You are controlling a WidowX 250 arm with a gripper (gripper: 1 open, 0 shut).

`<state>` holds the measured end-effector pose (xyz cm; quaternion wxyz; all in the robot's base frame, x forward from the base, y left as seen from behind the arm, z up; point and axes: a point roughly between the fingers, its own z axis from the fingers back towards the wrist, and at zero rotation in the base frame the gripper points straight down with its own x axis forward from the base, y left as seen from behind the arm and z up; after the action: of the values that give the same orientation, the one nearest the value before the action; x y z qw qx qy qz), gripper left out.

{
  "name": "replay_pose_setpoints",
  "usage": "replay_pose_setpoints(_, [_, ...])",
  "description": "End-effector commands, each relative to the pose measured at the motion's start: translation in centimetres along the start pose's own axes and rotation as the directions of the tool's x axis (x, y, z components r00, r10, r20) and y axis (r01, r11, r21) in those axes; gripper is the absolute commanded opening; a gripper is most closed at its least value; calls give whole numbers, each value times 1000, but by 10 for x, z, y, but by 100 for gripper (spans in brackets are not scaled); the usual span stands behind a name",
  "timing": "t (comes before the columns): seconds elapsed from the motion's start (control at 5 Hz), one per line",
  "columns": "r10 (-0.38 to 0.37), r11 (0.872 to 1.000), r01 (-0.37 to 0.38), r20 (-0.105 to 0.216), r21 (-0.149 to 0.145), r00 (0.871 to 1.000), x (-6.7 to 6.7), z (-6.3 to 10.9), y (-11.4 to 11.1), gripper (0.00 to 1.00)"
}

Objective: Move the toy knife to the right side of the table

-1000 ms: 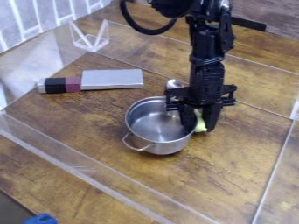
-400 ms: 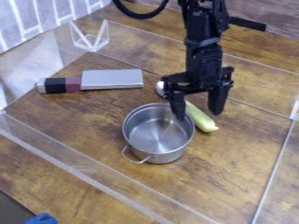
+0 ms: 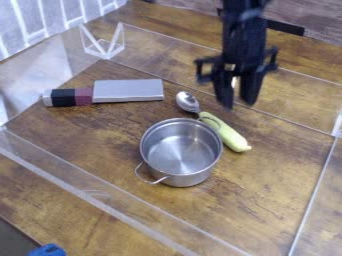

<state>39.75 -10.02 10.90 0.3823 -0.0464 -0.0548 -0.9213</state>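
Observation:
The toy knife [image 3: 104, 93] lies flat on the left part of the table [image 3: 267, 195], its light grey blade pointing right and its maroon and black handle at the left end. My gripper [image 3: 238, 100] hangs well right of it, raised above the tabletop and pointing down. It is blurred, but its two fingers stand apart with nothing between them. The yellow-green toy piece [image 3: 227, 132] lies on the wood just below it.
A small metal pot [image 3: 181, 150] stands in the middle, handle toward the front left. A small metal spoon [image 3: 187, 100] lies behind it. Low clear acrylic walls [image 3: 80, 170] edge the table, and a clear stand [image 3: 102, 42] sits at the back left.
My gripper let go of the pot's rim beside the yellow-green piece, opened and rose clear of it. The piece still lies on the table. The knife has not moved.

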Motion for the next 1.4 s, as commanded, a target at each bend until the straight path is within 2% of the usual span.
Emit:
replay_pose_setpoints(0.0, [-21,994,24,-31,104,999,-2,45,16,0])
replay_pose_setpoints(0.2, [4,995,-1,-29,95,1000,-9,34,12,100])
replay_pose_setpoints(0.4, [-48,996,49,-24,77,999,-4,31,19,100])
replay_pose_setpoints(0.6, [-79,995,80,-22,53,997,9,25,18,100])
replay_pose_setpoints(1.0, [-65,998,65,-16,5,998,7,11,13,100])
replay_pose_setpoints(1.2, [-2,1000,2,-16,-13,1000,12,10,12,100])
